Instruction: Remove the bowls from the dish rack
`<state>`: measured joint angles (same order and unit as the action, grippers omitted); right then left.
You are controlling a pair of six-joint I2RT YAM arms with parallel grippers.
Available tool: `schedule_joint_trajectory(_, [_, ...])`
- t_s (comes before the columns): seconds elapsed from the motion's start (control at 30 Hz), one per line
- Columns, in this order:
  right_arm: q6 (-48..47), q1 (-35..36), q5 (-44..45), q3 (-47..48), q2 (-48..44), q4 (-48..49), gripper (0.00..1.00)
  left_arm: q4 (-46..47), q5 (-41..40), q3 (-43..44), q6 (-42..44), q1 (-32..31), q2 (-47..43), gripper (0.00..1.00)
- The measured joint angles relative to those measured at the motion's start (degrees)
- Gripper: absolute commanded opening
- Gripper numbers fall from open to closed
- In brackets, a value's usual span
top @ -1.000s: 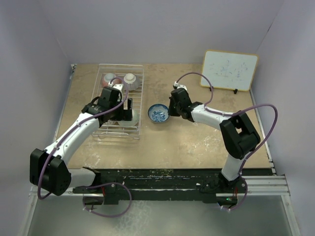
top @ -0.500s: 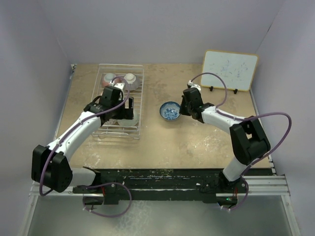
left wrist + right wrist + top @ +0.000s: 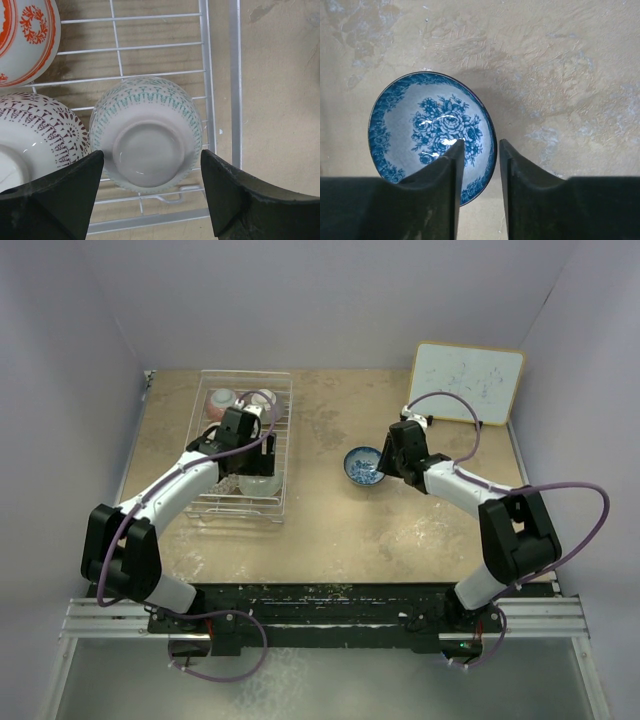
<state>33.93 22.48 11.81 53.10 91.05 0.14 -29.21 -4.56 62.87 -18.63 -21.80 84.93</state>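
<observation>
Pale green bowl (image 3: pixel 147 132) lay foot ring up in dish rack (image 3: pixel 234 75), by a side wall, squarely betw. the spread, unclenched fingers of L gripper (image 3: pixel 151 156) and touched by neither. Being round, it gave no preferred grasp axis. Purple bowl (image 3: pixel 35 130) sat just beside. R gripper (image 3: pixel 478 147) was opening around blue bowl (image 3: pixel 430 125) rim, well apart from rack.
</observation>
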Motion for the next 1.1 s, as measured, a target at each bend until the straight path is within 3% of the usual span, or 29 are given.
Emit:
schedule_joint_trajectory(0.33, [-0.20,0.00,0.70,-0.15,-2.71,-0.11,0.48,0.07,-0.46,0.79,0.46,0.00,0.83,0.58])
schedule_joint_trajectory(0.5, [-0.22,0.00,0.68,-0.15,-3.67,-0.24,0.48,0.22,-0.42,0.90,0.96,0.00,0.81,0.42])
schedule_joint_trajectory(0.67, [-0.22,0.00,0.63,-0.15,-3.85,-0.33,0.48,0.28,-0.42,0.90,1.25,0.00,0.83,0.09])
schedule_joint_trajectory(0.73, [-0.24,0.00,0.63,-0.15,-4.15,-0.63,0.49,0.33,-0.42,0.90,1.25,0.00,0.83,0.00])
schedule_joint_trajectory(1.1, [-0.48,0.00,-0.02,-0.15,-7.52,-1.25,0.50,-3.04,-0.44,3.91,1.53,0.00,0.98,0.00])
